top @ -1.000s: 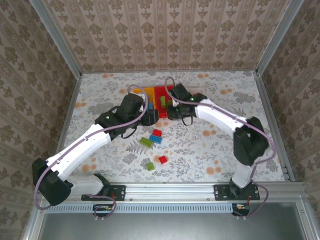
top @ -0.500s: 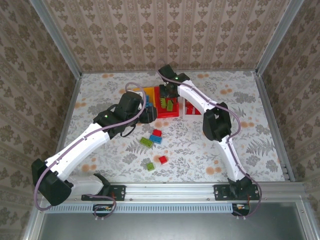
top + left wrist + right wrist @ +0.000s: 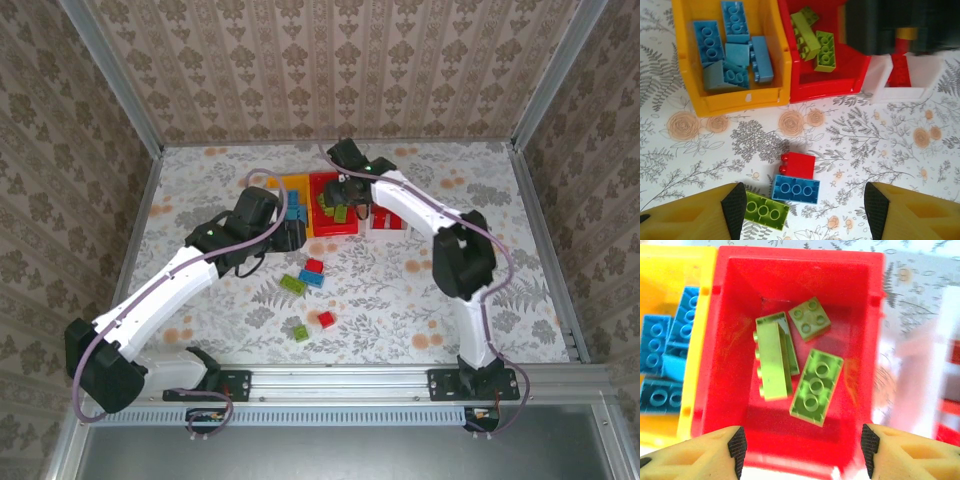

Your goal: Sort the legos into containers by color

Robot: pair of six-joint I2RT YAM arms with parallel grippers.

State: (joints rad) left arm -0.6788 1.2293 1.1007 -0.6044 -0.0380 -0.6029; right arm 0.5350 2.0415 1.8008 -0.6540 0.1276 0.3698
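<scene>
Table (image 3: 420,290), far centre: yellow bin (image 3: 735,102), red bin (image 3: 795,270) and white bin (image 3: 900,92) in a row, left to right, holding blue, green and red bricks. Right gripper (image 3: 802,447) hangs over the red bin, jaws wide, empty. Left gripper (image 3: 805,207) hovers above three loose bricks, jaws wide, empty. Red brick (image 3: 799,165) touches blue brick (image 3: 795,189); green brick (image 3: 766,212) lies just beside. Risk: closing here may pinch two colours together or scatter the neighbours.

Blue bricks (image 3: 735,20) lie jumbled in the orange-yellow bin (image 3: 735,102), green bricks (image 3: 815,387) in the red bin (image 3: 825,87), and red bricks (image 3: 900,72) in the white bin (image 3: 900,92). Loose bricks (image 3: 795,189) lie flat on the bench (image 3: 865,140).
</scene>
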